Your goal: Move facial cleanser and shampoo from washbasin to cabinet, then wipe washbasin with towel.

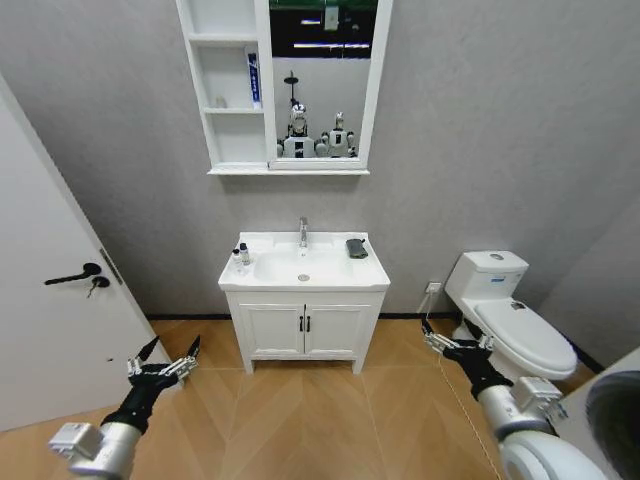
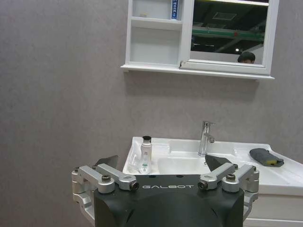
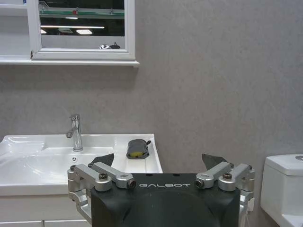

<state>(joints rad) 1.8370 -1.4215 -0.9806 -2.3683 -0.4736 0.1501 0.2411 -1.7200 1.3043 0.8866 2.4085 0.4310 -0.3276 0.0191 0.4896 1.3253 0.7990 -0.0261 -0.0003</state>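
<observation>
While the robot stands back from the washbasin [image 1: 303, 272], nothing of the task is within reach of either arm. On the left part of the basin's surface stands a small clear bottle with a dark cap [image 2: 146, 155], upright, and a second small item seems to stand just beside it in the head view, too small to name. Such a bottle should be light and stiff, but its smooth plastic is likely slippery, more so if wet; a hold across the middle of the body, below the cap, looks safest, and it could tip at a sideways touch. The towel [image 3: 137, 148] lies folded on the right part of the surface, right of the tap [image 3: 75, 132], with a yellow patch showing at its edge. It is soft and limp and will sag, so I would pinch it from above through the thick of the fold.

The left gripper [image 1: 165, 362] hangs low over the wooden floor, left of the vanity, its jaws spread wide and holding nothing; the bottle lies far ahead and higher up. The right gripper [image 1: 447, 340] hovers low between the vanity and the toilet [image 1: 510, 318], jaws likewise spread and vacant, with the towel well apart, ahead and to its left. The cabinet [image 1: 228, 85] hangs on the wall above the basin, left of the mirror.
</observation>
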